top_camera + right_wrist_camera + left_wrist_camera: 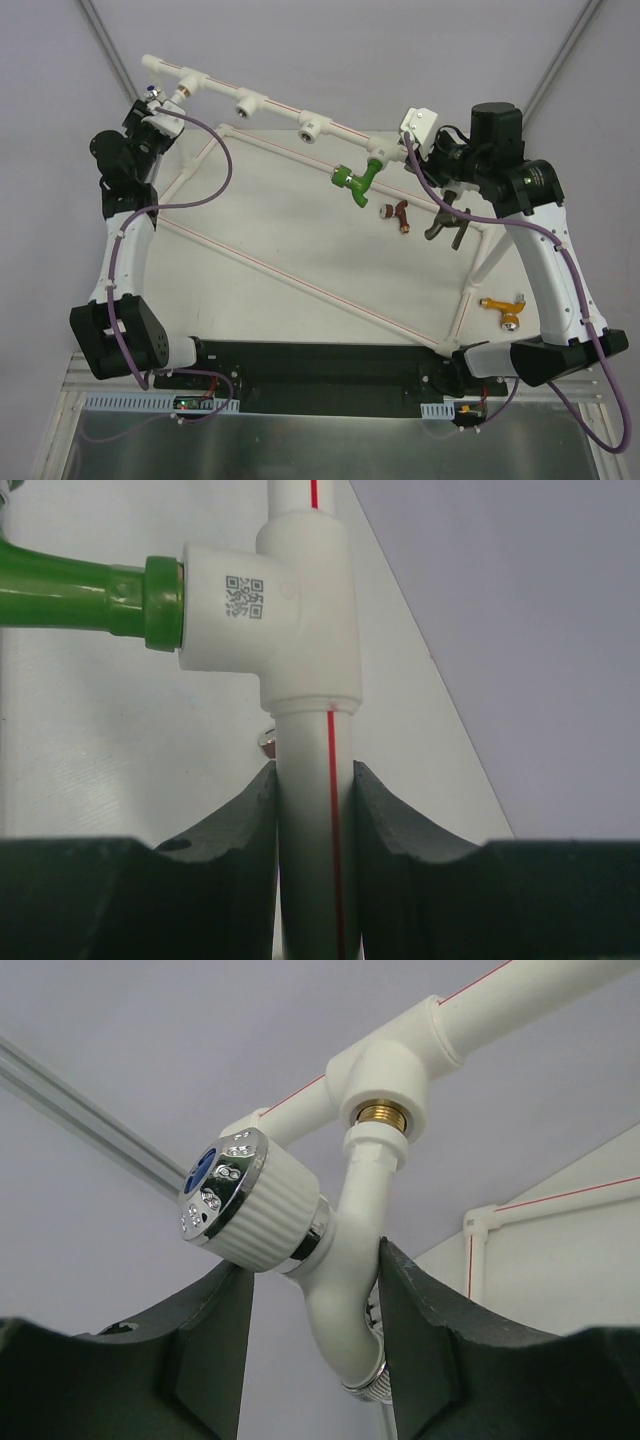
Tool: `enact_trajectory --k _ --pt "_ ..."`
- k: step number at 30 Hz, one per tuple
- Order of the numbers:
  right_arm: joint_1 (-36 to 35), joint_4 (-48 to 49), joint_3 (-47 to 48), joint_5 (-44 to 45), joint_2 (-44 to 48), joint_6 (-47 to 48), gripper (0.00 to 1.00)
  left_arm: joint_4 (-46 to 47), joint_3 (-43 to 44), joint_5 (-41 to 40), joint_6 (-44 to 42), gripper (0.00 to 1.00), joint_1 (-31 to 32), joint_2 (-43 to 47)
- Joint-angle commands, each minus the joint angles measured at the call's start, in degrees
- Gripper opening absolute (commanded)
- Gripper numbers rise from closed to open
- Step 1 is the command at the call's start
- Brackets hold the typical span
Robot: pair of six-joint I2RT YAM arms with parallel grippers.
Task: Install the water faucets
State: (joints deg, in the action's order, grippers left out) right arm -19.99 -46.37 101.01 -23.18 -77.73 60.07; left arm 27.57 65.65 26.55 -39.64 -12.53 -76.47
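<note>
My left gripper (160,108) (310,1260) is shut on the white faucet (350,1220), one finger on its ribbed knob and the other on its curved body. The faucet's inlet sits at the brass socket of the leftmost tee fitting (187,86) (385,1070). A green faucet (356,182) (80,585) sits in the right-hand tee (377,152) (290,600). My right gripper (404,146) (315,770) is shut on the white pipe (300,830) right beside that tee. A dark red faucet (400,214), a dark grey faucet (447,226) and an orange faucet (504,305) lie loose on the board.
Two tees with open sockets (246,103) (311,127) sit on the top pipe between the grippers. The white pipe frame (300,280) runs diagonally across the board and down the right side. Purple cables loop from both arms.
</note>
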Motion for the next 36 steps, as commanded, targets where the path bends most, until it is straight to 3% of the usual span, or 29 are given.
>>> enact_trajectory --k 1,2,4,9,14,22,36 --pt "-1.46 1.28 0.5 -4.07 1.53 -1.1 0.02 -3.68 -2.71 9.49 -7.22 0.41 4.36 0.7" --pt "-1.54 1.28 0.59 -4.07 1.53 -1.01 0.02 0.25 -3.15 9.05 -3.03 0.5 4.27 1.31" --pt "-1.46 1.28 0.41 -3.98 1.71 -1.1 0.02 3.0 -3.42 8.35 1.64 0.57 3.31 2.11" --pt "-1.46 1.46 -0.2 -3.54 2.32 -0.92 0.02 11.43 -2.28 10.8 25.45 0.73 -1.96 2.2" --pt "-1.46 1.63 -1.17 -2.93 2.68 -0.48 0.02 15.84 -2.28 15.72 39.52 0.82 -6.88 0.97" --pt "-1.46 1.9 -1.7 -3.01 2.94 -0.22 0.02 17.51 4.39 24.24 45.26 0.75 -9.26 -7.02" --pt "-1.46 1.55 -0.99 -3.19 2.41 -0.57 0.02 22.53 12.93 29.44 51.06 0.54 -9.17 -15.29"
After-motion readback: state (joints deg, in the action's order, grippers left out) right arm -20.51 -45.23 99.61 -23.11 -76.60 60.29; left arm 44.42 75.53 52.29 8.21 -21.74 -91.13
